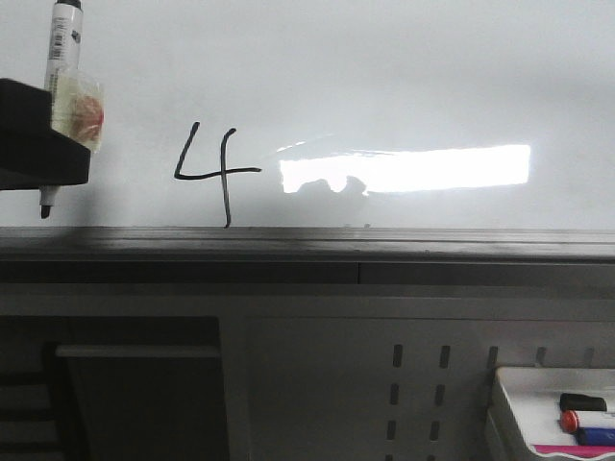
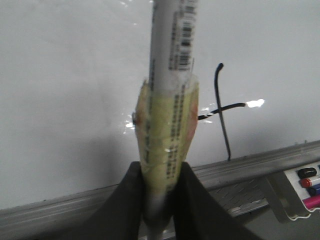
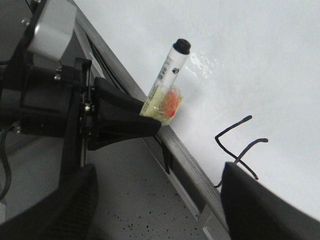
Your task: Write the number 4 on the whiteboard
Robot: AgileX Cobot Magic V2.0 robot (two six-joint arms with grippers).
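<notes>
1. We see the number 4 [image 1: 213,175] drawn in thin black line on the whiteboard [image 1: 384,77], left of the board's centre in the front view; its open top, slanted left stroke, crossbar and long stem are complete, and the stem ends just above the grey ledge [image 1: 307,242].
2. A bright rectangular reflection [image 1: 408,169] lies on the board just right of the crossbar.
3. We find the marker [image 1: 60,67] well left of the digit, upright, with its black tip pointing down and hanging clear of the ledge. A yellowish pad with a red patch [image 1: 79,108] is wrapped around its barrel.
4. The left gripper [image 2: 161,195] has its jaws closed on the wrapped part of the marker, one dark finger [image 2: 127,200] on either side.
5. The right gripper [image 3: 155,200] holds nothing; its jaws stand wide apart, and between them we see the digit, the ledge and the left arm.
6. At the lower right of the front view, a small white tray [image 1: 509,394] holds further markers.
</notes>
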